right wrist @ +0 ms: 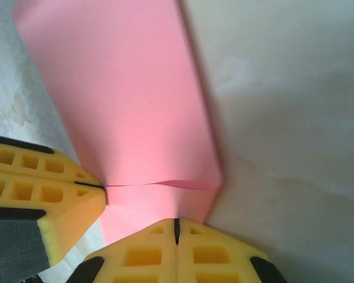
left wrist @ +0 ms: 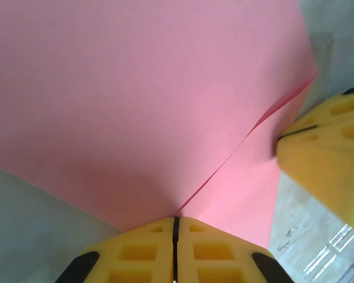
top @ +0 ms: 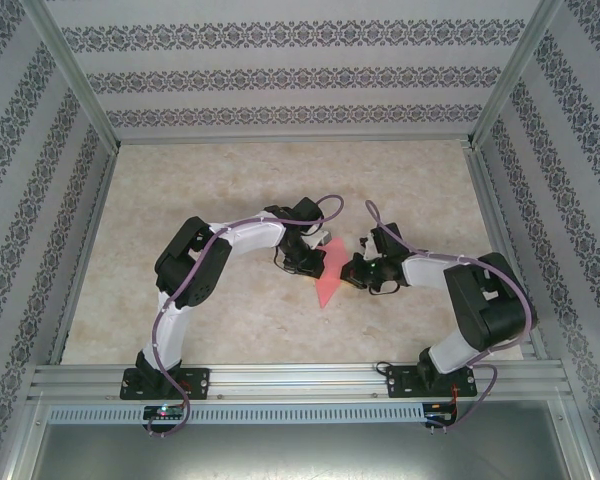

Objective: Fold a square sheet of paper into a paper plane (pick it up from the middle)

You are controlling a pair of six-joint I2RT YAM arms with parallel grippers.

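The square sheet of paper point(top: 328, 280) is pink-red and folded, a narrow pointed piece at the table's middle with its tip toward the near edge. My left gripper point(top: 317, 262) is nearly shut on its left side. In the left wrist view the yellow jaws point(left wrist: 176, 223) close on the paper point(left wrist: 135, 106) where a fold edge runs up to the right. My right gripper point(top: 351, 272) is shut against the paper's right side. Its jaws point(right wrist: 176, 225) press on the paper point(right wrist: 124, 106) just below a crosswise fold. Each wrist view also catches the other gripper's fingers point(left wrist: 324, 159) point(right wrist: 44, 191).
The beige marbled table top point(top: 230, 190) is fenced by aluminium rails point(top: 280, 380) at the near edge and posts at the back corners. Patterned walls point(top: 280, 80) close the back and both sides. Both arms bend inward toward the middle.
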